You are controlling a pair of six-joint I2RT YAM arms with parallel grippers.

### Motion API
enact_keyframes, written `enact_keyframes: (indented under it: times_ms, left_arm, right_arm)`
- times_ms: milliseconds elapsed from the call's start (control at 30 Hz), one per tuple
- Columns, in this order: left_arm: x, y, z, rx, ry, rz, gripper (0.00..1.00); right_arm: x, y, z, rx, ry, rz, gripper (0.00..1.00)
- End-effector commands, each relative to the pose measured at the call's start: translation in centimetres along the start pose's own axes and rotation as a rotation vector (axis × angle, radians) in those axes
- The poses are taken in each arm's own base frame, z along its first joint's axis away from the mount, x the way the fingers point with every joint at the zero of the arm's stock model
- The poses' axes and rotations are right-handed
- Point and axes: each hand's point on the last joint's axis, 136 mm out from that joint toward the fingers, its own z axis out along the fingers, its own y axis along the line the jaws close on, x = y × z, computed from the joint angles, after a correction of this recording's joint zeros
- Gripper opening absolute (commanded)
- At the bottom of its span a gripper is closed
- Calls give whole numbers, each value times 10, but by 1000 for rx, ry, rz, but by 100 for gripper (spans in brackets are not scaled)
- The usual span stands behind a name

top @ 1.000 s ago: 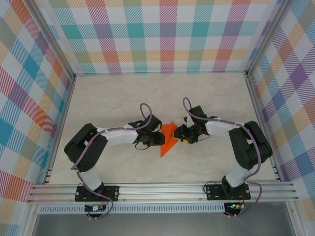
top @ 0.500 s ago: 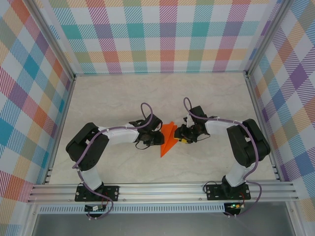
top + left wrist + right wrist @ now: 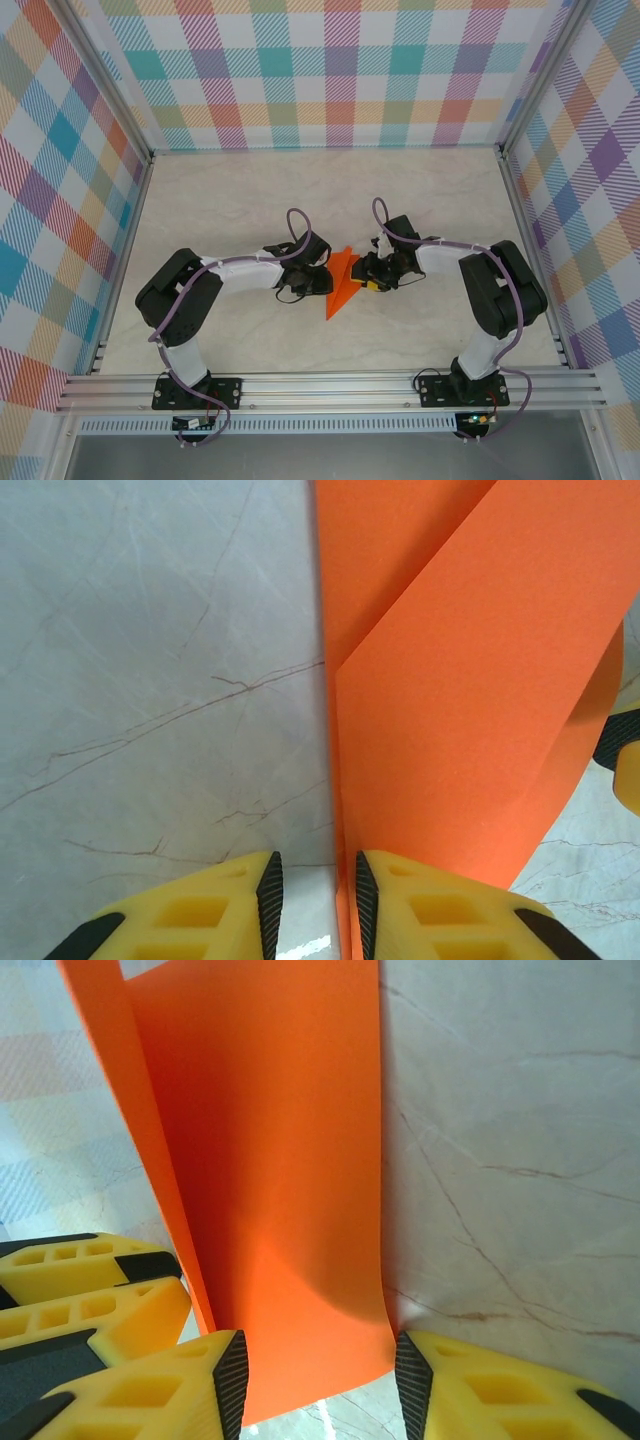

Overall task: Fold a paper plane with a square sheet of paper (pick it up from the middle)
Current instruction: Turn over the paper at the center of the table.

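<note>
The bright orange paper plane [image 3: 343, 281], part-folded into a narrow pointed dart with overlapping layers and 1 flap raised, lies at the middle of the marble-patterned table [image 3: 230, 200] between the 2 grippers. The left gripper [image 3: 312, 880] has its jaws narrowly apart, the paper's straight edge just beside 1 pad. The right gripper [image 3: 315, 1380] has its jaws moderately apart, straddling the raised flap.

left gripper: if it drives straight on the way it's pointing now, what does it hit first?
The orange paper: its folded edge runs straight ahead of the left gripper, starting right at the gap between the jaws. Beyond the paper sits the right gripper; depth there is unclear.
</note>
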Motion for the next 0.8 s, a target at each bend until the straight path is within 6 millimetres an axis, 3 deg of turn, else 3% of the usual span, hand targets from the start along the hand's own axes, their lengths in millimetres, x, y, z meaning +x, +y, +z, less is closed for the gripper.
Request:
enact_keyframes:
  times_ms: [0,433,767]
  left_arm:
    - [6,1,8,-15,24,18,28]
    - [6,2,5,-19,10,13,27]
    - [4,1,3,-17,1,11,27]
  right_arm:
    - [-4,17,-1,-71,-21,-41,47]
    - [-7,33,-2,-148,-17,-44,55]
    - [-14,36,7,-172,-7,-43,54]
